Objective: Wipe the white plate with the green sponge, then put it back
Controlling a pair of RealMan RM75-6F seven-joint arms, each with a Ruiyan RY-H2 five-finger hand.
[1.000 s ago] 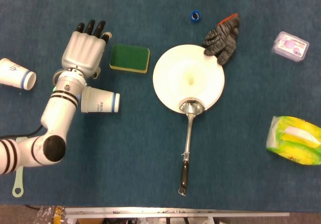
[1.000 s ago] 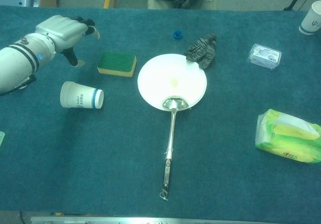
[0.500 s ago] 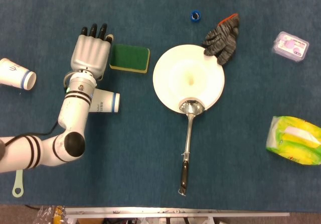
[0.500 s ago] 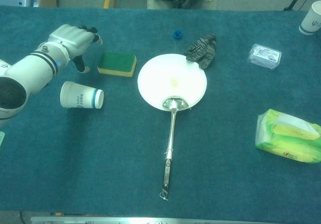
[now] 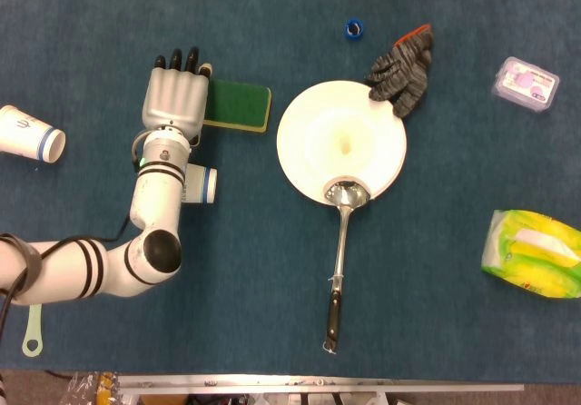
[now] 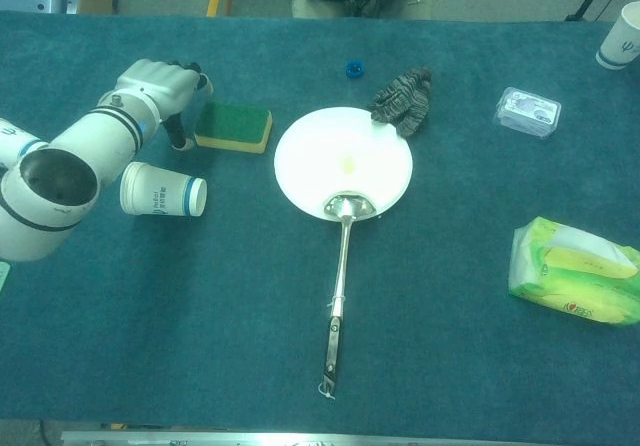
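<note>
Fingers (image 5: 184, 62) of left hand (image 5: 175, 101) apart, empty, overlapping green sponge (image 5: 238, 105) overhead; chest view shows them beside it.

A lab-like test setup is suggested: a blue-carpeted tabletop (image 6: 200, 296) with a metal edge, unrelated props scattered, bare floor seen at top.

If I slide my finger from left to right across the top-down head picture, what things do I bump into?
Paper cup lying down → left hand → green sponge → white plate → grey glove → purple box, with the green wipes pack nearer, at the right edge.
</note>
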